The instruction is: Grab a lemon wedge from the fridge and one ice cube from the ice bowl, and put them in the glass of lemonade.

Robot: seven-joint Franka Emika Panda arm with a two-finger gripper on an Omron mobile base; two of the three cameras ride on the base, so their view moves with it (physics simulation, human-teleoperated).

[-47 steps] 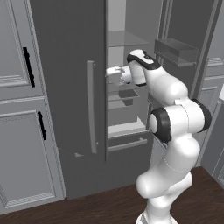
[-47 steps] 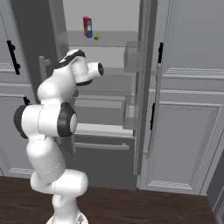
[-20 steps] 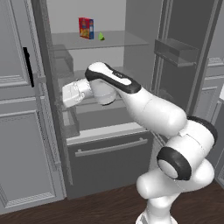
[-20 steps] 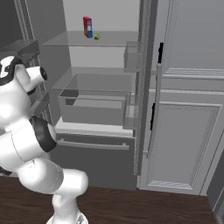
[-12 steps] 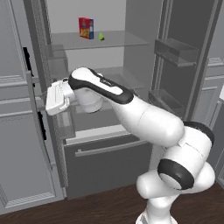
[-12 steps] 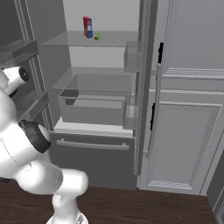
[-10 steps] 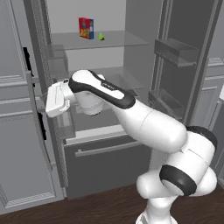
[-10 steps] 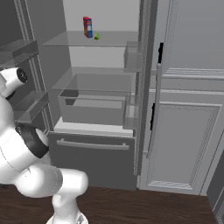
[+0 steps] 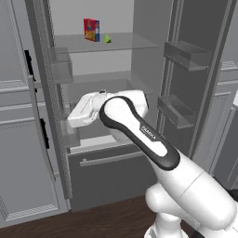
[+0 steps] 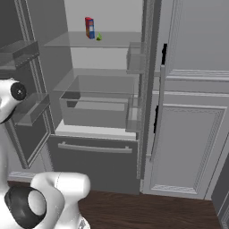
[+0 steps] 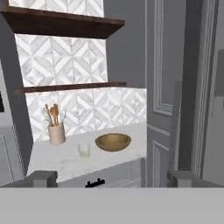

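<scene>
Lemon wedge [image 9: 107, 39] on my fridge [image 9: 116, 60] top shelf beside red carton [image 9: 91, 29], point upward, axis upright, claw [image 11: 111, 178] spread wide, holding nothing.

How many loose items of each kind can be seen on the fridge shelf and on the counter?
Lemon wedge: 1
Red and yellow carton: 1
Wooden ice bowl: 1
Glass of lemonade: 1
Beige utensil crock: 1
Total: 5
</scene>
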